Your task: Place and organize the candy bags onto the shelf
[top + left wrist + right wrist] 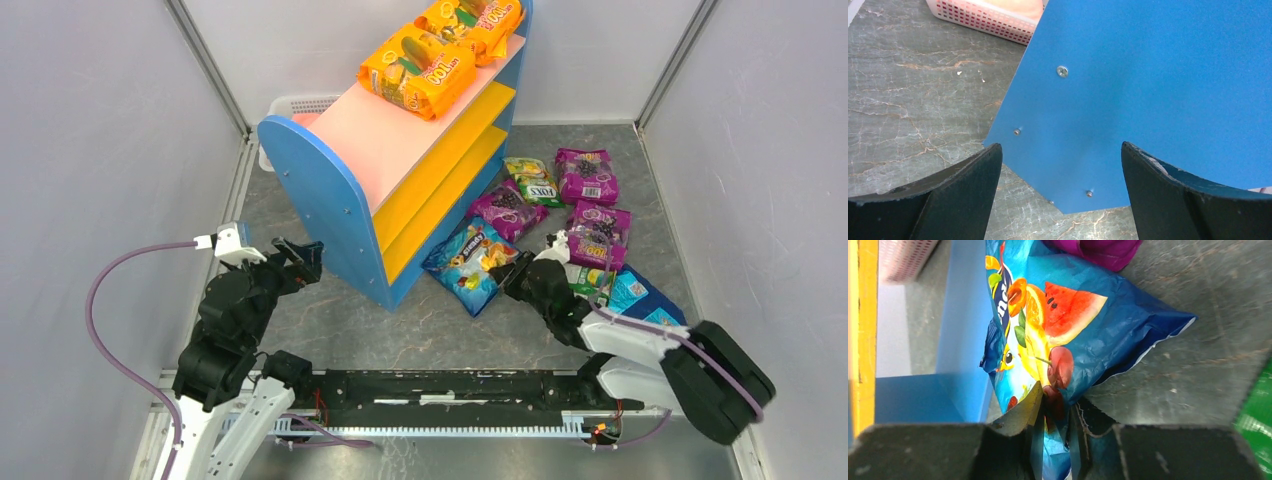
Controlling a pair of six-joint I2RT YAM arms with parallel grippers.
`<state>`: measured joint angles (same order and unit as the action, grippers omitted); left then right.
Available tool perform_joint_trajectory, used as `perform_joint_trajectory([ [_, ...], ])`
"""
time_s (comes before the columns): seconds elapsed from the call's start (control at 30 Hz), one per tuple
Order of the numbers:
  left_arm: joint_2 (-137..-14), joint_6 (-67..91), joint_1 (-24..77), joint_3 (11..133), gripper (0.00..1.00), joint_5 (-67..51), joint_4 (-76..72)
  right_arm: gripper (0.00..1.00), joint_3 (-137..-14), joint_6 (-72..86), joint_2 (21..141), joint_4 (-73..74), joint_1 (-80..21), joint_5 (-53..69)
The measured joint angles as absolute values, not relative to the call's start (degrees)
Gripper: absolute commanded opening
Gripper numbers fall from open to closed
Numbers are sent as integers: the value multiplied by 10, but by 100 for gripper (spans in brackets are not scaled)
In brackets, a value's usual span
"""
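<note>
The shelf stands at centre left, with blue side panels, a pink top and yellow boards. Two orange candy bags lie on its pink top. Several more bags, purple, green and blue, lie on the floor to its right. My right gripper is shut on the near edge of a blue fruit-print candy bag, which lies by the shelf's foot. My left gripper hangs open beside the shelf's blue side panel, holding nothing.
A white slatted basket sits behind the shelf against the back wall. Grey walls close in the floor on the left, right and back. A blue bag and a green one lie just beside my right arm.
</note>
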<state>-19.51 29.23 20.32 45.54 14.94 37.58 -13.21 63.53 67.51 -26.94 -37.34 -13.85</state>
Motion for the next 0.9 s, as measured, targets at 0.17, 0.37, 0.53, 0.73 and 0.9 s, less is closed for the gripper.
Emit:
perform_joint_trajectory([
  [0.17,-195,292,203,455,94,149,376,0,-175,565,570,-90,-371,-156],
  [0.37,-195,292,203,455,94,149,376,0,-267,447,463,103,-369,-210],
  [0.53,-193,292,203,455,94,149,376,0,-366,361,444,218,-366,-259],
  [0.73,-191,292,203,455,94,149,376,0,-529,277,466,320,-362,-314],
  [0.9,-190,292,203,455,94,149,376,0,-663,239,517,354,-362,-323],
])
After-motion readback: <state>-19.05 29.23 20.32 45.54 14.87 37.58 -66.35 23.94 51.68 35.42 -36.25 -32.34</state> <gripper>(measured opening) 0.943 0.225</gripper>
